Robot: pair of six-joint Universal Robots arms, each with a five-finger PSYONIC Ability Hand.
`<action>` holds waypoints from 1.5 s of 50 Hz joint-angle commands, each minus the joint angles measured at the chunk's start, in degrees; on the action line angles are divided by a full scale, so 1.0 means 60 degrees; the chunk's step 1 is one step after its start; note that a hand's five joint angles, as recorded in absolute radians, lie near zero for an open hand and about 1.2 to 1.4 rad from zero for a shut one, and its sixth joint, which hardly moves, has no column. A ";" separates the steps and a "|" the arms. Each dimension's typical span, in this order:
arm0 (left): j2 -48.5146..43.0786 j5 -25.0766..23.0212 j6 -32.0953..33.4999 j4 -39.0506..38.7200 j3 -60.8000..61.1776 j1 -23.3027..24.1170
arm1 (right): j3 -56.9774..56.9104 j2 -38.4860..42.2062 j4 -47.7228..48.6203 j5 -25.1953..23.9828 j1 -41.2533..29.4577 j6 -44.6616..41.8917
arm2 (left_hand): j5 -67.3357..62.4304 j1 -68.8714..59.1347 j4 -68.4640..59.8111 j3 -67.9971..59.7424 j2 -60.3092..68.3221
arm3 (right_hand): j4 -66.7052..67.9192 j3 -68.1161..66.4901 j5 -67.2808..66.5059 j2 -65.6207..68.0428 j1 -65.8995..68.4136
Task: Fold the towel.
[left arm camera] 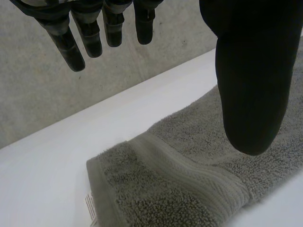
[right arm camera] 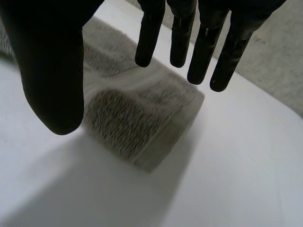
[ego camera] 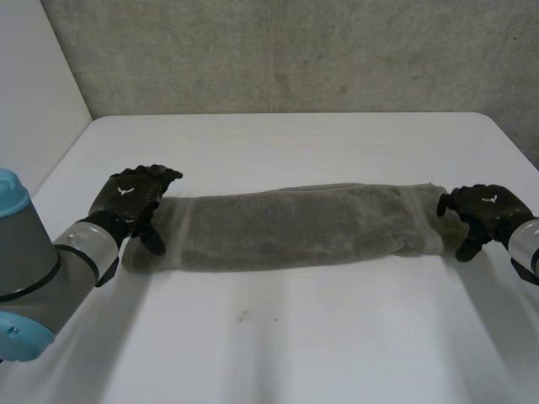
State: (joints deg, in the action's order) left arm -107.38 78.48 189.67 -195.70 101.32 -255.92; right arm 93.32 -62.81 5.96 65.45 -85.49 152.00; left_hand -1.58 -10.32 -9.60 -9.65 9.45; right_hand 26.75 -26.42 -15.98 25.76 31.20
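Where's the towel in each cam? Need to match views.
Head view: towel stretched across the table between left hand and right hand.
Left wrist view: one end under the left hand's thumb.
Right wrist view: other end under the right hand's fingertips.
Shared landmark: grey wall behind the table.

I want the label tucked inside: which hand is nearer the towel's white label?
Left. The left hand is over the towel end that carries the label; the right hand is at the opposite end.
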 commanded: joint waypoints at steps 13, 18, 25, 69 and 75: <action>-0.0047 0.0015 -0.0015 -0.0094 0.0003 0.0144 | -0.0757 0.1357 0.0838 0.0457 0.0609 -0.0474 | 0.0263 0.0053 -0.0067 -0.0058 0.0092 | 0.8875 -0.8930 -0.9004 0.9040 0.8133; -0.0047 0.0015 -0.0015 -0.0094 0.0047 0.0130 | -0.1022 0.0975 0.0853 0.1455 0.1182 -0.0547 | 0.0263 0.0053 -0.0067 -0.0058 0.0092 | 0.8875 -0.8930 -0.9004 0.9040 0.8133; -0.0033 0.0015 -0.0029 -0.0094 0.0047 0.0130 | -0.2236 0.0844 0.0575 0.1895 0.2046 -0.1292 | 0.0263 0.0053 -0.0067 -0.0058 0.0092 | 0.8875 -0.8930 -0.9004 0.9040 0.8133; -0.1246 0.0118 -0.0204 -0.0299 -0.2439 0.2221 | -0.0704 -0.0295 0.1028 0.0591 -0.4213 0.2646 | 0.0144 -0.0067 -0.0187 -0.0178 0.0211 | -0.2791 0.2736 0.2663 -0.2627 -0.3534; -0.2052 0.0162 -0.0951 -0.0226 -0.3671 0.3160 | 0.0326 -0.0607 0.1028 0.0518 -0.3330 0.2456 | -0.0249 -0.0459 -0.0580 -0.0570 0.0604 | -0.2791 0.2736 0.2663 -0.2627 -0.3534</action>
State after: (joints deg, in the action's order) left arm -115.14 79.17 187.86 -197.43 86.55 -242.37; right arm 87.60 -62.67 12.15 68.86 -112.88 166.83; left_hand -1.56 -10.32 -9.84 -9.86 9.72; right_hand 13.49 -12.35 -4.03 13.08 12.08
